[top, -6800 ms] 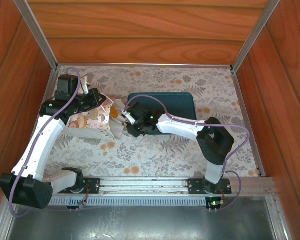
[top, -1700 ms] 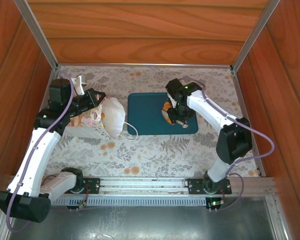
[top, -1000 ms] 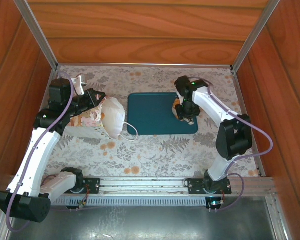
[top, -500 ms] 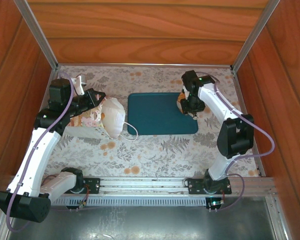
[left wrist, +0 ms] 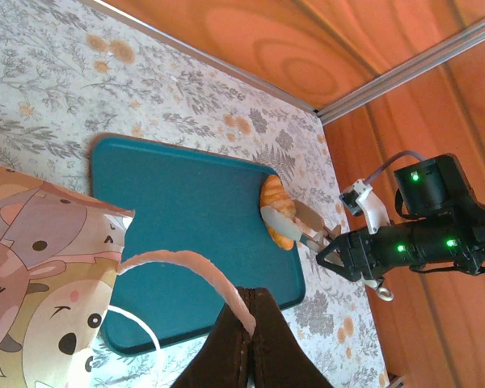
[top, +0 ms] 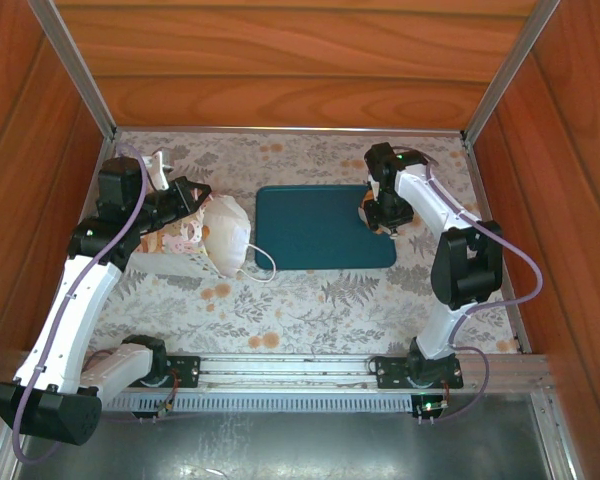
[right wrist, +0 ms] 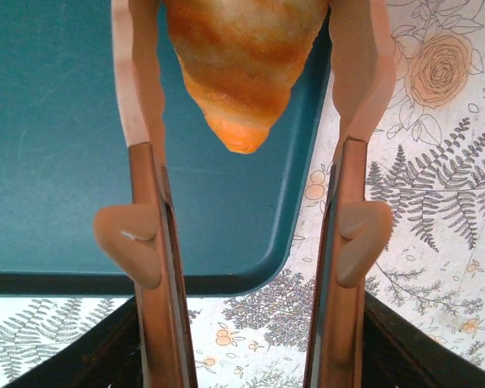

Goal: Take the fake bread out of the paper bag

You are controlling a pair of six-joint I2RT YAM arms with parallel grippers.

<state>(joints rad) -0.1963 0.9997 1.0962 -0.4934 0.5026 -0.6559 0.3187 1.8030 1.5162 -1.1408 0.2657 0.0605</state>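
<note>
The paper bag [top: 180, 243] lies tipped at the left of the table, its cartoon-printed side [left wrist: 32, 275] facing up. My left gripper [top: 194, 196] is shut on the bag's pinkish cord handle [left wrist: 182, 268], pinched between the dark fingers [left wrist: 250, 335]. One piece of fake bread, a golden croissant [right wrist: 242, 73], sits between my right gripper's [right wrist: 241, 24] fingers and spans the gap from pad to pad. It rests over the right edge of the teal tray [top: 300, 235]. From the left wrist, the croissant [left wrist: 277, 212] lies on the tray's far corner. What the bag holds inside is hidden.
A white cord loop [top: 263, 262] trails from the bag toward the tray. Wooden walls with metal rails [top: 490, 90] close in the back and both sides. The floral tablecloth [top: 310, 300] lies bare in front of the tray.
My right gripper has carried the croissant rightward across the tray to its right edge, and its fingers have spread slightly. The left arm and the bag have moved a little.
</note>
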